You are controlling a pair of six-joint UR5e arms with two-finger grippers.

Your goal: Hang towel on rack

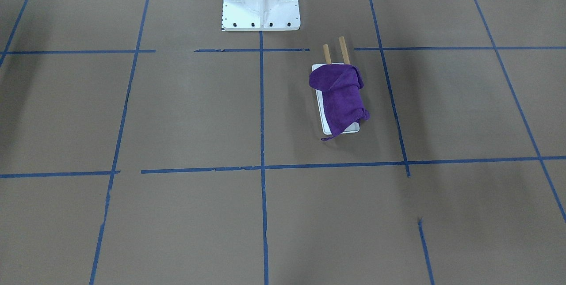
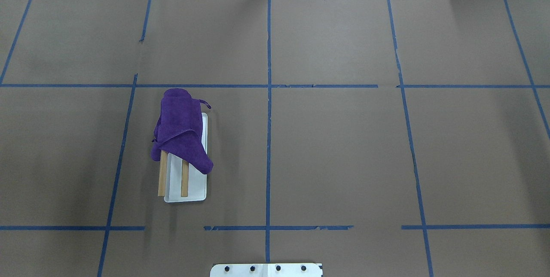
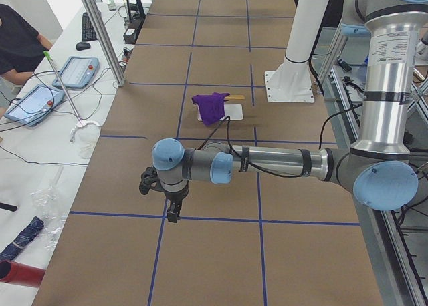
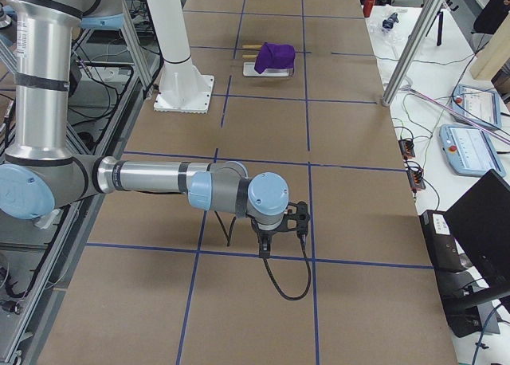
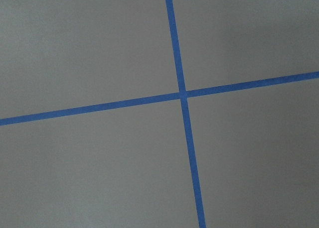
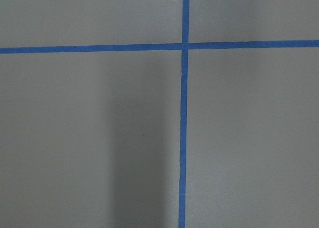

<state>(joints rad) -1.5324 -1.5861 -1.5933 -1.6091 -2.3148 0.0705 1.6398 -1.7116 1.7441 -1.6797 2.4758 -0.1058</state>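
Overhead exterior: finds the purple towel (image 2: 180, 133) bunched over the far part of the rack's (image 2: 189, 191) two wooden bars (image 2: 162, 178), on the robot's left half, long axis running away from the robot. Lies nearer the left gripper (image 3: 172, 214), seen only side-on toward the table's left end; right gripper (image 4: 265, 251) well apart. Cannot tell whether either's fingers are spread or closed.

towel (image 2: 180, 133) over rack (image 2: 195, 189) far end, rack on tbl (image 2: 343, 161) L side
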